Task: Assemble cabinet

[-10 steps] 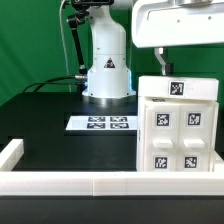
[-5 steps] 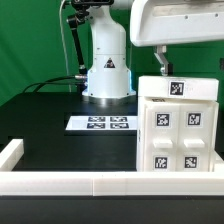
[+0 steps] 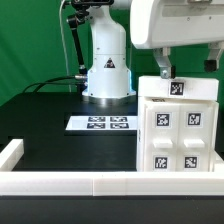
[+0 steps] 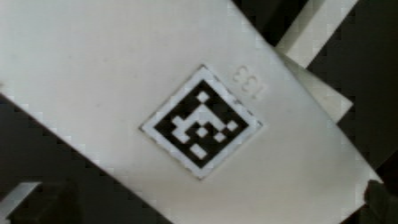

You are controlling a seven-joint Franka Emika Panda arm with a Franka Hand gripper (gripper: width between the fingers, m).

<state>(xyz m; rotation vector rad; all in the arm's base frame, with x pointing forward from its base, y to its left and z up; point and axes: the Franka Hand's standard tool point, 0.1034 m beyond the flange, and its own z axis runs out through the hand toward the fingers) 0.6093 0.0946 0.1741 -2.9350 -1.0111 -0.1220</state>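
Observation:
The cabinet point(image 3: 178, 130) is a large white box with several black-and-white tags. It stands upright at the exterior view's right, against the front rail. My gripper point(image 3: 188, 70) hangs just above its top edge. One dark finger point(image 3: 164, 66) shows near the cabinet's left top corner and the other near the right. The jaws stand apart and hold nothing. In the wrist view a white face of the cabinet point(image 4: 107, 110) with one tag point(image 4: 201, 122) fills the picture at very close range, and the fingertips do not show clearly.
The marker board point(image 3: 101, 123) lies flat on the black table, left of the cabinet. Low white border rails run along the front point(image 3: 60, 184) and the left point(image 3: 10, 152). The arm's white base point(image 3: 107, 72) stands at the back, with a cable beside it.
The gripper body has shifted a little toward the exterior view's left over the cabinet. The cabinet has not moved.

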